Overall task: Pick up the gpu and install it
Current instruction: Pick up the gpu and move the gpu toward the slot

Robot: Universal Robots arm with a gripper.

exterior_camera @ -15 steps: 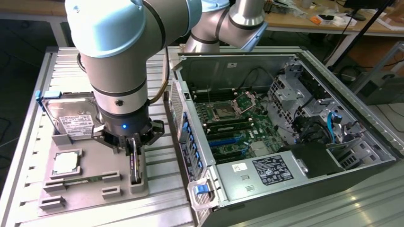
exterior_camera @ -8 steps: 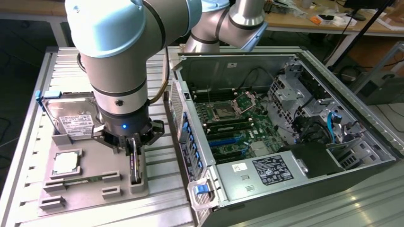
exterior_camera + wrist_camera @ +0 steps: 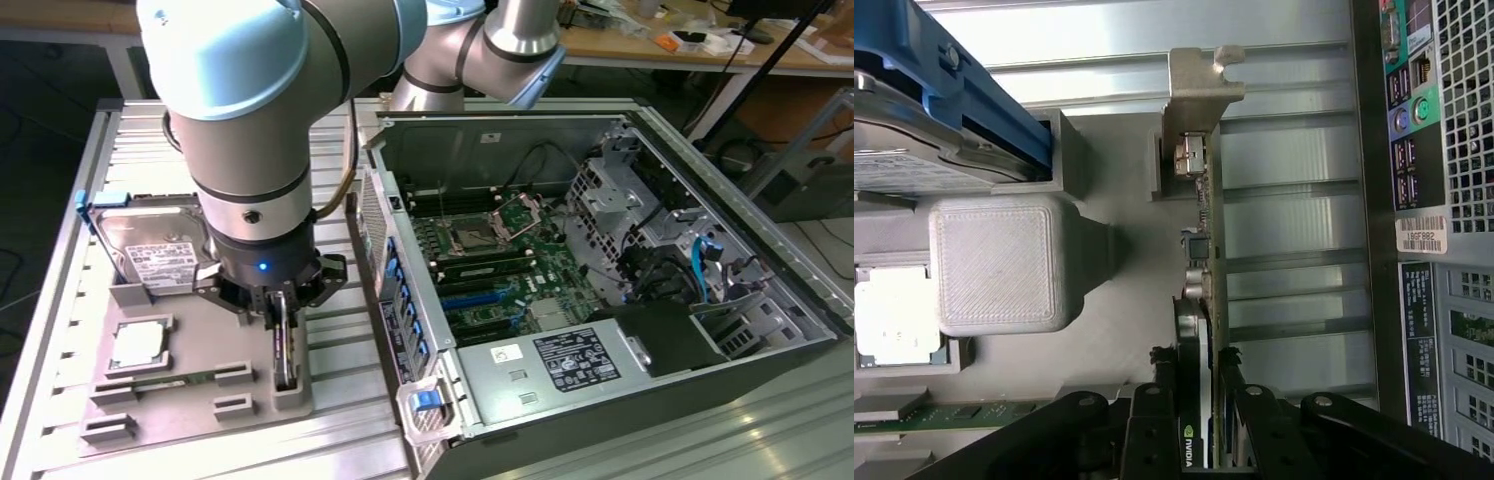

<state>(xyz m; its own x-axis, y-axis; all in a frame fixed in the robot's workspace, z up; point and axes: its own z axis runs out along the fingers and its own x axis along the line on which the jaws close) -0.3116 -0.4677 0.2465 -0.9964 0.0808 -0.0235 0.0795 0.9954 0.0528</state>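
The gpu point(image 3: 283, 352) stands on edge in the lower left of the exterior view, a thin dark card seated in a slot of the gray holder point(image 3: 200, 335). The wrist view shows it edge-on: a green board with small chips, a black cooler block bearing a green logo, and 1 silver end bracket point(image 3: 1199, 88). The gripper point(image 3: 1197, 360) clamps its 2 faces.
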